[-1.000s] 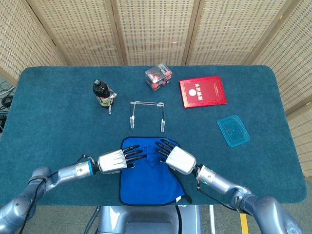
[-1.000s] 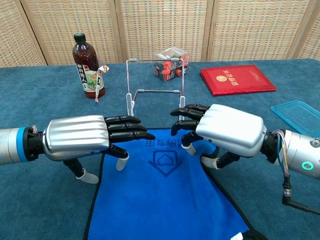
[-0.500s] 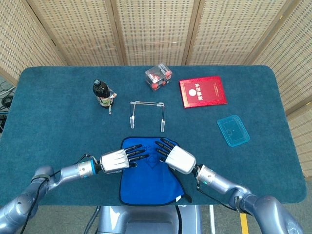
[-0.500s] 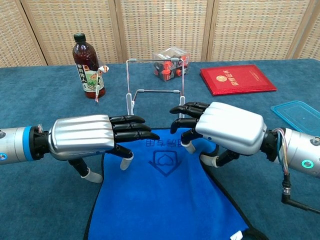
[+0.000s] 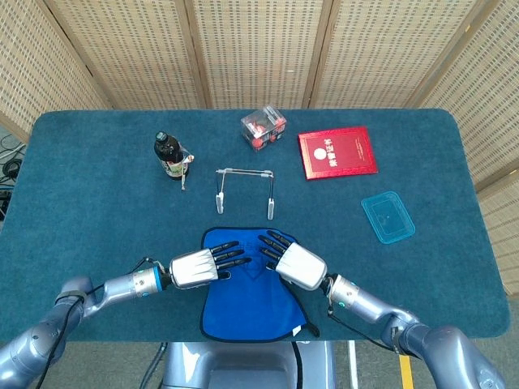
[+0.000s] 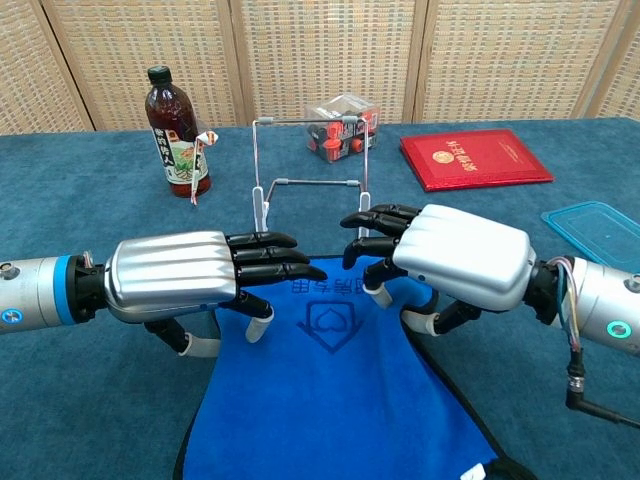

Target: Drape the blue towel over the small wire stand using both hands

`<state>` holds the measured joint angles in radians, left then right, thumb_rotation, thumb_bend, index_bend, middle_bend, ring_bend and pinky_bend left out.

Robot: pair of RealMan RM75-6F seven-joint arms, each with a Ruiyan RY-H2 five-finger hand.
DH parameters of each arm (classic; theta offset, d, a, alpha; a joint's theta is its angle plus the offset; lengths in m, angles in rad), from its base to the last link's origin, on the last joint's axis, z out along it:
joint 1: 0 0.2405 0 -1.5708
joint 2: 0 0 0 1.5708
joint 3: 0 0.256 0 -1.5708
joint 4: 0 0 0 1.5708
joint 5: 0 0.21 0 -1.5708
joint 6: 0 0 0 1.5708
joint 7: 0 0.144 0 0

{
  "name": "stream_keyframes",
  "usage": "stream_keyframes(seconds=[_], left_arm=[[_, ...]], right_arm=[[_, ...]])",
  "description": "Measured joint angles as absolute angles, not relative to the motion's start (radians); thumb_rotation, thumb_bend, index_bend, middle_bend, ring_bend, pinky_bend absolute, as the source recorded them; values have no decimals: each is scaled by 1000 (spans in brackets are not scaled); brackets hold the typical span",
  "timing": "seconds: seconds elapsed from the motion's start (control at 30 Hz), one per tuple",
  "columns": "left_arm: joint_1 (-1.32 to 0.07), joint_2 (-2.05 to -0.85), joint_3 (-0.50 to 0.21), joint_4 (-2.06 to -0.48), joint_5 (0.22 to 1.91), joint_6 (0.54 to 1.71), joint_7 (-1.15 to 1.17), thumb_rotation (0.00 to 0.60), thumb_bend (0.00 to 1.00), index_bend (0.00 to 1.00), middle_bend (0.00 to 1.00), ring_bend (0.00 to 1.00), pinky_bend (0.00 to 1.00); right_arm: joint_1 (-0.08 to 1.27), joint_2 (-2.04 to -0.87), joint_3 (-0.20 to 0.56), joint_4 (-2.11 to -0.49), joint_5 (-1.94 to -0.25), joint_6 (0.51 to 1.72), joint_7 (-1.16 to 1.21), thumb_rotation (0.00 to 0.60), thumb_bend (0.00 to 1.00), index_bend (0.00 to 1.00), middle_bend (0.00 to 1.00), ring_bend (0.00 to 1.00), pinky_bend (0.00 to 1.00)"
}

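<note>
Teal-covered table | blue towel (image 5: 247, 288) lies flat at near edge, just short of wire stand (image 5: 245, 188) | right hand pinches its right edge near the far corner, left hand (image 6: 190, 275) is closing on its left edge | likely positioned to lift both corners evenly

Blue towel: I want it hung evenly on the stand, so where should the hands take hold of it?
Probably its two far corners: the blue towel lies flat, far edge facing the wire stand. Right hand already pinches the right edge there, left hand is closing on the left edge; one corner each.
</note>
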<state>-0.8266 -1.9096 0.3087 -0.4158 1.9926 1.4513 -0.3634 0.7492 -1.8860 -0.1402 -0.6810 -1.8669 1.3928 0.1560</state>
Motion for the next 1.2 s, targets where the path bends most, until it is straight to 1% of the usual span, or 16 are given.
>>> stream_keyframes(seconds=[0.13,0.37,0.63,0.9,1.2], left_arm=[[-829,-1913,309,-418,1990,1453,-365,600,330,512,0,0,0],[-828,-1919,310,-416,1986,1457,-367,600,391,565,0,0,0],[-814,-1931,306,-405,1971,1458,-383,600,412,686,0,0,0],[-802,-1939,290,-397,1952,1491,-406,600,410,700,0,0,0],[-800,-1937,260,-402,1926,1534,-423,600,416,705,0,0,0]], right_arm=[[750,-1886,-139,-685,-1867,1393,154,600,452,611,274,81,113],[749,-1884,-140,-688,-1868,1393,150,600,452,611,275,81,113],[744,-1879,-140,-690,-1866,1395,149,600,452,615,277,81,117],[739,-1867,-125,-713,-1859,1419,157,600,465,616,278,81,123],[742,-1829,-101,-784,-1848,1436,145,600,466,616,278,81,123]])
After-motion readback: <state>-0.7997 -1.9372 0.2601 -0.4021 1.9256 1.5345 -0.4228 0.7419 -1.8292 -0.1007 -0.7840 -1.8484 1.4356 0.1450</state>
